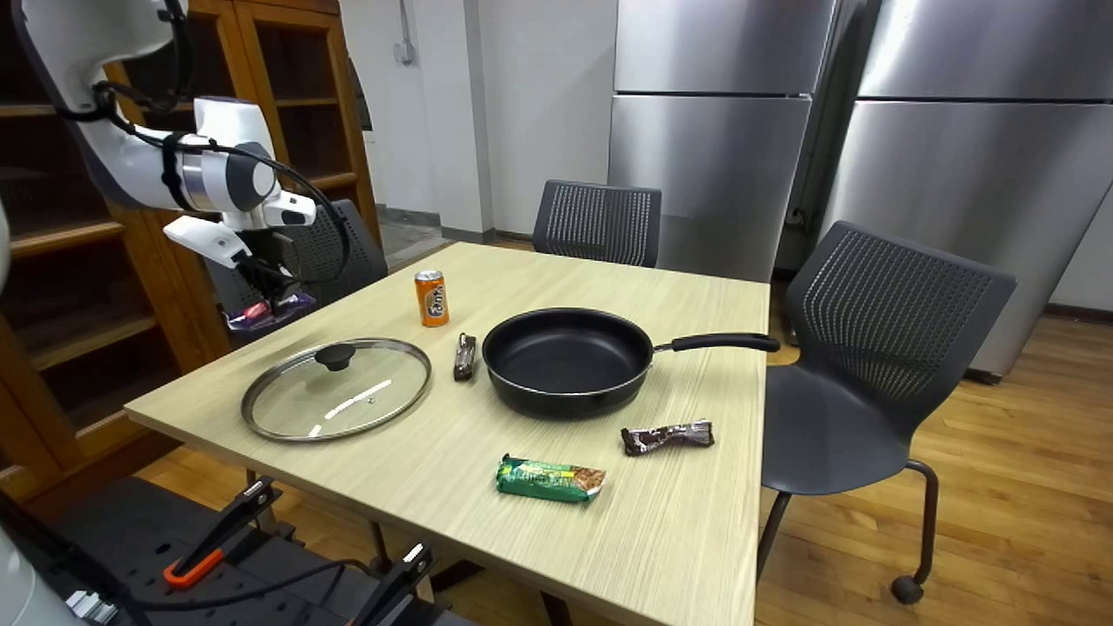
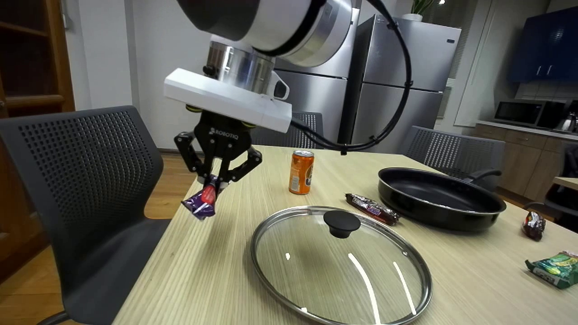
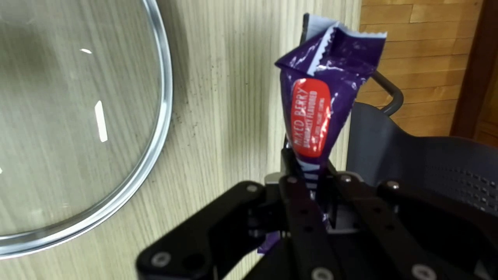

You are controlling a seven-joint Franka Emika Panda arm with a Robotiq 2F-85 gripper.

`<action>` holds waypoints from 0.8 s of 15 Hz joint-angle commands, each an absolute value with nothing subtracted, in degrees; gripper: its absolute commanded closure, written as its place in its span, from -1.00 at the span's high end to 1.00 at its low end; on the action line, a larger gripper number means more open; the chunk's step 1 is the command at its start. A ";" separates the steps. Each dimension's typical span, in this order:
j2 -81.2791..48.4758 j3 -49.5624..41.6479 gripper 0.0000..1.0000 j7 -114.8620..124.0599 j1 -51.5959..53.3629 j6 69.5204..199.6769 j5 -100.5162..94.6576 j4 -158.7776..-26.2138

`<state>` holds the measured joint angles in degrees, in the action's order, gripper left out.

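Purple packet (image 3: 319,101), one, in claw (image 2: 215,183)

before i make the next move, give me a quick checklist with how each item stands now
1. Grip closed: ok, the hand is shut on the purple bar.
2. Lift off the table: ok, the bar appears raised above the surface, near an edge.
3. Gap to the glass lid: ok, the wrist view shows space between lid and bar.
4. Upright orange can: ok, standing apart from the hand.
5. Free room past that edge: not ok, a black chair stands close beside it.
6. Bar's far end unpinched: ok, it sticks out clear of the fingers.
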<state>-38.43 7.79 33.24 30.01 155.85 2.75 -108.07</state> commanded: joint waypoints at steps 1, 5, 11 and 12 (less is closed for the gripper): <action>-30.82 7.87 -0.94 30.94 28.25 156.36 3.67 -115.87; -25.65 7.74 -0.94 29.12 25.93 156.43 3.59 -121.07; -18.95 8.35 -0.94 23.85 20.25 157.25 4.51 -128.40; -17.93 8.31 -0.94 23.06 19.30 157.36 4.58 -129.51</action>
